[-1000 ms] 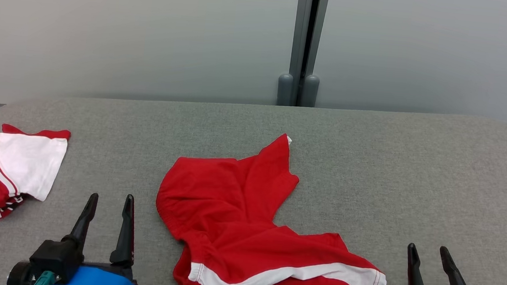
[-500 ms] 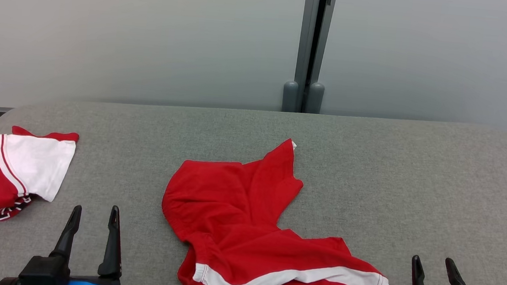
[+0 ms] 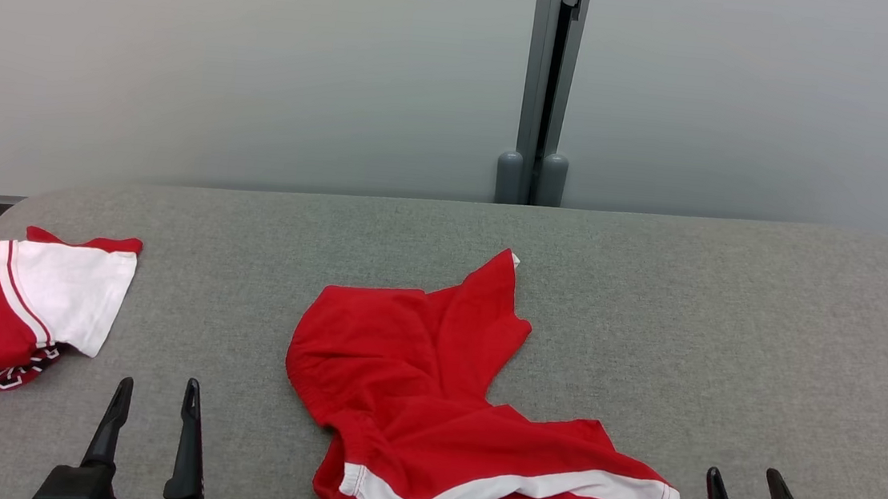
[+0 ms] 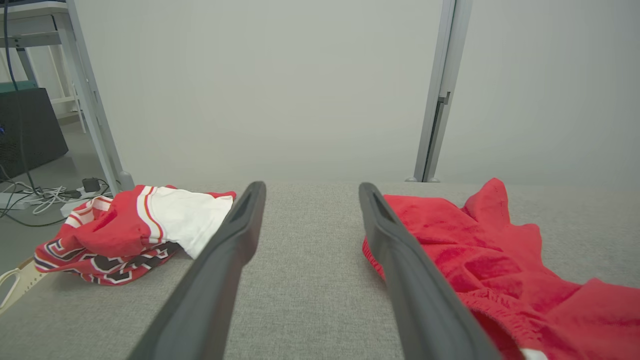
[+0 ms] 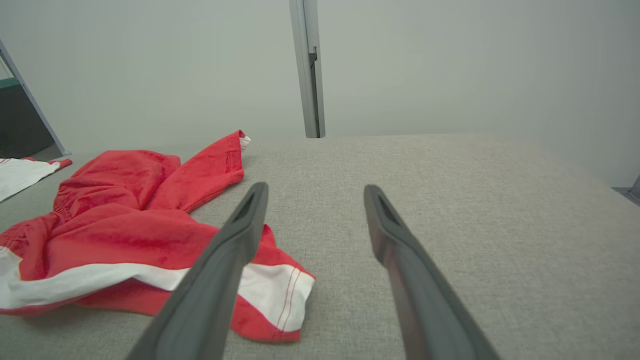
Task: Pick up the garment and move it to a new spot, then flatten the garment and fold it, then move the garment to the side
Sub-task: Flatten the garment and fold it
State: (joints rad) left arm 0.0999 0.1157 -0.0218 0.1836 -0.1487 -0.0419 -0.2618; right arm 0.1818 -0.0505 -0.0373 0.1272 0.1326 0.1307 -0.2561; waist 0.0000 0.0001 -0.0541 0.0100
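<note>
1. Shorts [image 3: 431, 393], red with white trim, lie crumpled at the middle of the table [image 3: 727, 322]. One leg points toward the far edge, the other spreads toward the right gripper [image 3: 743, 473].
2. Left gripper [image 3: 159, 382]: fingers spread wide, empty, over bare table near the front edge (waistband just beside one finger in its wrist view).
3. Right gripper: likewise wide open, holding nothing, just right of the white-banded hem.
4. Second garment [image 3: 13, 308], red and white, sits at the table's left end, apart from the shorts.
</note>
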